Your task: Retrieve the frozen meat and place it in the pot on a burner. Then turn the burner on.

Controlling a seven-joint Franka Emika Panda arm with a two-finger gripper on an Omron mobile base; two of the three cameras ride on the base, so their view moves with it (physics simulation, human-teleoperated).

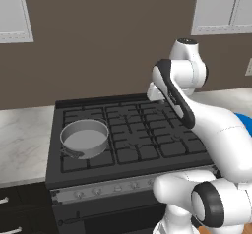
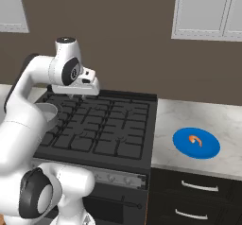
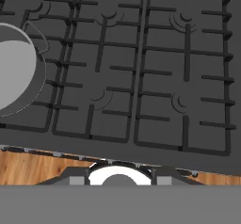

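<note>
The frozen meat [image 2: 194, 140] is a small orange curl lying near the middle of a flat blue plate [image 2: 208, 151]. The plate rests on the pale marbled surface [image 2: 222, 120] to the right of the range, closer to that surface's front edge than to the wall, and well apart from the stove.

The pot [image 1: 84, 138] stands on the front left burner [image 1: 81, 160] of the black range [image 2: 101, 125], near the range's left edge. It is upright, grey inside and holds nothing. In the hand view the pot [image 3: 16, 77] shows at the left edge, with the grates spreading to its right.

The end effector [image 2: 83, 95] hangs over the front-to-middle part of the range, forward of its back edge, well apart from both pot and plate. It points down at the grates. Whether its fingers are spread or closed cannot be told from these pictures, but nothing is seen between them.

A row of knobs [image 2: 118, 178] runs along the range's front panel. Dark drawers [image 2: 196, 195] with pale handles sit below the right-hand surface. White wall cabinets [image 2: 208, 9] hang above it, against a brown wall [image 2: 127, 35].
</note>
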